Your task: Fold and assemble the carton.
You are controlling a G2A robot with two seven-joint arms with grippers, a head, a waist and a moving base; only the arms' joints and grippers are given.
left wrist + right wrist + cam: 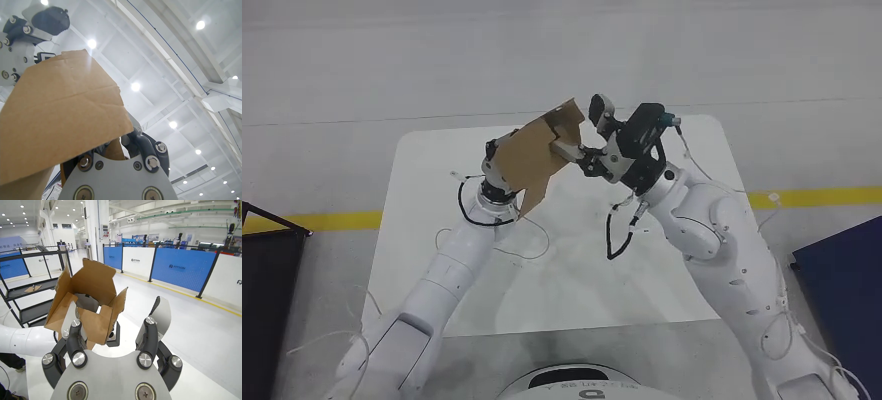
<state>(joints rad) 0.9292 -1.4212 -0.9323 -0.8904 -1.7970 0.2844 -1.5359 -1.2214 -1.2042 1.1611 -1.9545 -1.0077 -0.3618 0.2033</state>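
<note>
A brown carton [535, 158] is held up above the white table [572, 280], its end open and flaps spread. My left gripper [117, 144] is shut on the carton's lower wall [62, 106], and cardboard hides most of its fingers. In the right wrist view the open carton [88, 291] faces the camera, with the left gripper's grey plate visible through it. My right gripper [116, 306] stands open at this mouth. One of its fingers [70, 315] lies against a side flap and the other is out in free air. From above, the right gripper [582, 128] sits just right of the carton.
Thin cables [512, 235] trail across the table near the left arm. A black shelf rack [28, 291] stands off the table's left side and a dark blue object [842, 270] on the floor at the right. A yellow floor line [332, 220] runs behind.
</note>
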